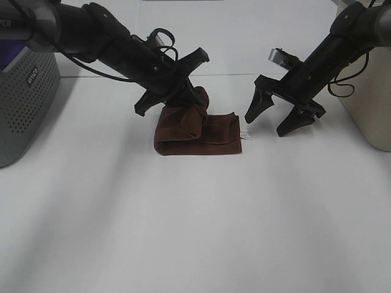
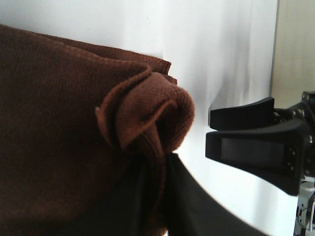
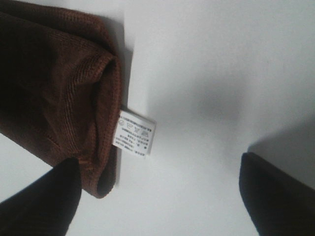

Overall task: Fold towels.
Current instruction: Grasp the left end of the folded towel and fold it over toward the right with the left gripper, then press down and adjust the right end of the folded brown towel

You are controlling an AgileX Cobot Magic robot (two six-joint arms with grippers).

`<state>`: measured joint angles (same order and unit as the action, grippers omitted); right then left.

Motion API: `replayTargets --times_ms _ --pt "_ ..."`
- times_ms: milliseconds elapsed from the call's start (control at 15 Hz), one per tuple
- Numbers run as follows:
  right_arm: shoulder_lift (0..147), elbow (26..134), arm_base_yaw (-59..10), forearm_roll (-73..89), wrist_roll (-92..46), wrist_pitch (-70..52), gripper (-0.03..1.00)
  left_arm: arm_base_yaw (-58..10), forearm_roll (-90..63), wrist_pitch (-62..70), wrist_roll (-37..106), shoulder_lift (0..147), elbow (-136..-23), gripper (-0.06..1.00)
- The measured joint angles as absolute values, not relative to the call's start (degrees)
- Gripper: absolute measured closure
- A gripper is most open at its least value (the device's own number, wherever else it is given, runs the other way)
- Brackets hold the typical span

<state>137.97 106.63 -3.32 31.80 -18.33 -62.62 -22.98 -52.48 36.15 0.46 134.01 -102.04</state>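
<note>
**Left gripper [image 1: 190, 97] clamped on the cloth, right gripper [image 1: 266, 125] spread wide beside it**

My left gripper is closed on a raised bunch of the dark reddish-brown, soft towel [image 1: 198, 131]. On the left wrist feed the cloth curls into a loose roll just above the two dark fingers [image 2: 197, 206] that pinch it. The right gripper grips nothing. Its black jaws stand wide apart, tips pointing down at the white table [image 1: 183, 232], and I cannot tell whether they touch it.

From the high camera, the towel lies as a folded, rumpled rectangle a little toward 12 o'clock from the table's middle. The left gripper bites in at the towel's 12 o'clock edge. The right gripper sits at its 3 o'clock, just beside it and not touching it.

A small white printed tag [image 3: 134, 132] sticks out at the towel's 3 o'clock edge, flat on the table between the cloth and the open jaws. A grey perforated box [image 1: 24, 104] stands at the table's 9 o'clock and a beige container [image 1: 372, 104] at 3 o'clock.
</note>
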Motion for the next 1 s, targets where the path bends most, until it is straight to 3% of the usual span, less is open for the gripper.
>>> replayTargets --times_ms 67,133,267,533,733,1000 --pt "137.97 106.63 -3.32 31.86 -18.33 -62.62 0.14 -23.95 -54.26 33.46 0.0 135.28 -102.04 0.58" --pt "137.97 106.63 -3.32 31.86 -18.33 -62.62 0.14 -24.29 -56.32 32.72 0.0 135.5 -102.04 0.45" --pt "137.97 106.63 -3.32 31.91 -18.33 -62.62 0.14 -24.47 -61.08 31.8 0.52 135.73 -102.04 0.29" --pt "137.8 106.63 -3.32 32.6 -18.33 -63.31 0.14 -22.75 -65.09 32.72 10.26 135.73 -104.34 0.26" --pt "134.36 106.63 -3.32 35.41 -19.25 -63.88 0.14 -17.19 -64.97 35.12 17.7 135.79 -106.51 0.26" --pt "132.64 106.63 -3.67 54.03 -26.13 -68.47 0.14 -11.97 -62.68 37.76 18.62 135.79 -106.57 0.26"
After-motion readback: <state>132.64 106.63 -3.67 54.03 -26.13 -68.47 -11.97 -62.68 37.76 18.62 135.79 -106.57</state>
